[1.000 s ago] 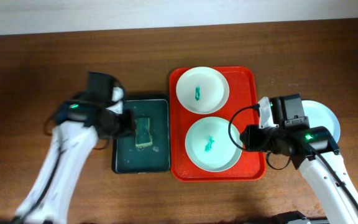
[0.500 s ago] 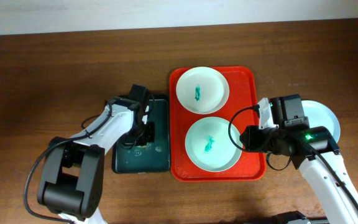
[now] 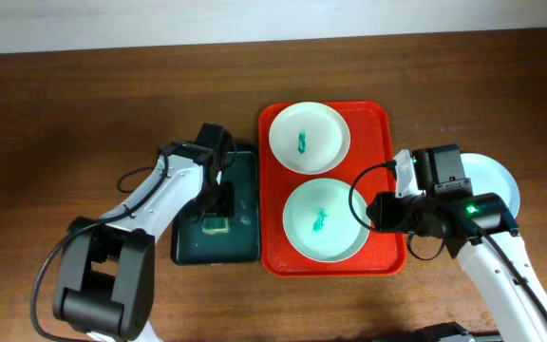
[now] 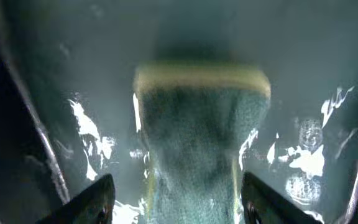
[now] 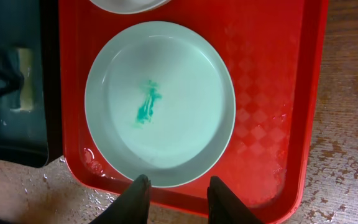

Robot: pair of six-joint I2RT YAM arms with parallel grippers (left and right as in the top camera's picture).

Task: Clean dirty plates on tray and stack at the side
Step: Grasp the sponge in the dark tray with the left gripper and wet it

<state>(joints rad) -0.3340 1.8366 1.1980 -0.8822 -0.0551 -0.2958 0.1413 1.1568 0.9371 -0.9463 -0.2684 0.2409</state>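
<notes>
**Sponge between my fingers, three slick plates to handle**

Nearest to me, my left end effector (image 4: 179, 200) hangs low over the black tray (image 3: 237, 245). Its fingers are apart on either side of the sponge (image 4: 201, 130) and, as far as I can see, not yet pressing it. The sponge looks soft and soaked, so I judge it will squash and drip. I would pinch it across its narrow width, low down, firmly enough that it does not slide out.

My right end effector (image 5: 180, 198) is also spread, with nothing between its fingers. It hovers over the right side of the red tray (image 5: 272, 93), just short of the mint plate (image 5: 160, 102). That plate lies flat in the tray's near half, with a teal smear at its centre. Beyond it, in the far half, sits the white plate (image 3: 310, 138), smeared the same way. The third plate (image 3: 498, 179), pale mint, lies off the tray on the surface (image 3: 65, 114) to my right, partly under my right arm. The part I can see shows no smear.

The plates look stiff, light and glossy, and droplets stand on the tray, so I expect them to be slippery. They are too shallow to grasp across. The raised lip is the place to hold, one finger over and one under.

Count: three plates, two on the red tray and one beside it; one red tray; one black tray; one sponge.
</notes>
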